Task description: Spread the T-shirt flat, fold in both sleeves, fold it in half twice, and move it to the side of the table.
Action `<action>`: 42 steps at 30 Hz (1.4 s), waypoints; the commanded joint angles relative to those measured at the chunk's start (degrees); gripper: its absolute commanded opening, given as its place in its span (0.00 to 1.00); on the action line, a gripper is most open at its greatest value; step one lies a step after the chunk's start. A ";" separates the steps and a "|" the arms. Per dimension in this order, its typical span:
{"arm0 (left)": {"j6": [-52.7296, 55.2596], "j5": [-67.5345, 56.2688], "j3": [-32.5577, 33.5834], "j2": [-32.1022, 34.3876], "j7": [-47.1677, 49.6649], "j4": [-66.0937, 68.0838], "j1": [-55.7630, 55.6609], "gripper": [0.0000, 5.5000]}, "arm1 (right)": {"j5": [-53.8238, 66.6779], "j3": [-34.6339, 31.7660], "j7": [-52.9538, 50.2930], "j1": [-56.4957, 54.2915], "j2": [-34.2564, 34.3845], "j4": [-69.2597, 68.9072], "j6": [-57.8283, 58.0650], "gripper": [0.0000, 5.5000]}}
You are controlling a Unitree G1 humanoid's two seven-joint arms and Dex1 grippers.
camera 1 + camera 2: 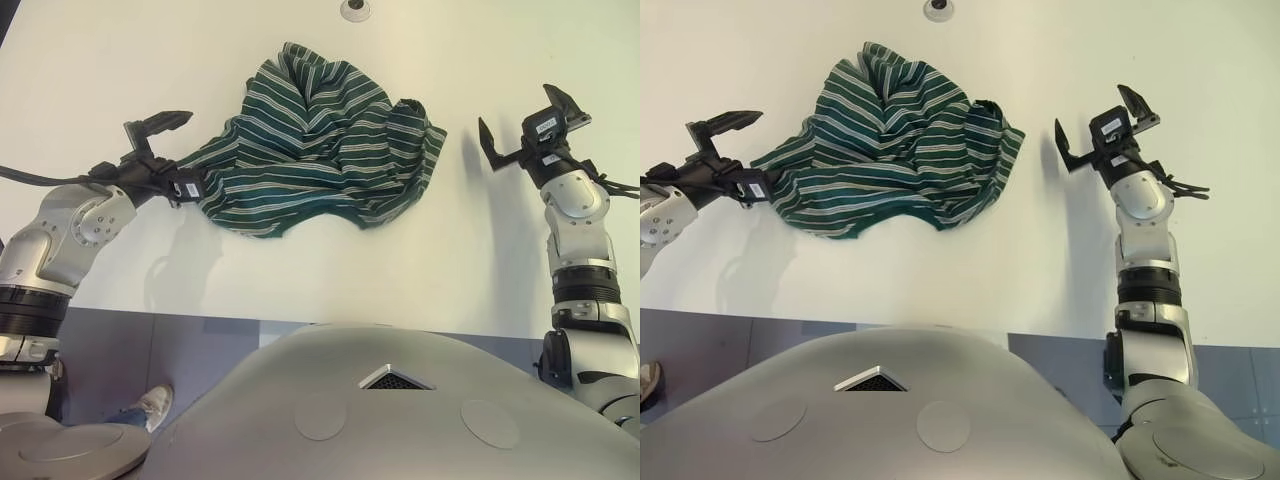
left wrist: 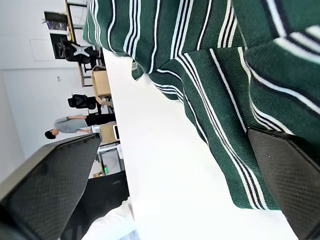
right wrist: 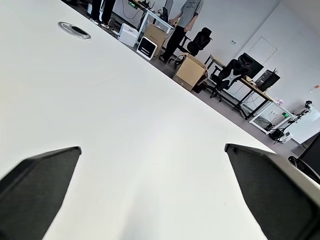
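Note:
A dark green T-shirt [image 1: 315, 150] with thin white stripes lies crumpled in a heap on the white table [image 1: 400, 270], toward the back middle. My left gripper [image 1: 185, 155] is at the heap's left edge, open. One finger is raised above the table, and the other finger [image 2: 290, 175] rests against the shirt's striped hem [image 2: 225, 115]. My right gripper [image 1: 1090, 112] is open and held above bare table to the right of the shirt, a short gap from the cloth. In the right wrist view the right gripper [image 3: 152, 150] has only tabletop between its fingers.
A round cable grommet [image 1: 354, 8] sits in the table behind the shirt. The table's front edge [image 1: 300, 318] runs close to my body. Bare tabletop spreads in front of the shirt and to both sides. Chairs, boxes and desks stand in the room beyond.

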 commanded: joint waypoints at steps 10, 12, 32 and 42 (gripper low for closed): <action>-26.70 -36.55 13.37 -12.41 3.57 20.37 -4.16 0.98 | 7.46 1.36 10.68 6.14 0.16 -14.48 -10.78 0.98; -30.04 -49.53 13.11 -13.82 -5.42 18.73 -2.09 0.98 | 8.03 2.38 13.10 8.08 -0.27 -18.04 -12.98 0.98; -31.52 2.26 6.05 -6.72 -13.28 14.50 10.42 0.98 | -11.03 19.08 28.54 15.72 -12.80 -33.77 -16.69 0.98; -31.99 7.04 3.65 -2.91 -3.72 13.05 13.51 0.82 | -21.11 19.36 20.78 11.02 -10.20 -30.98 -14.98 0.98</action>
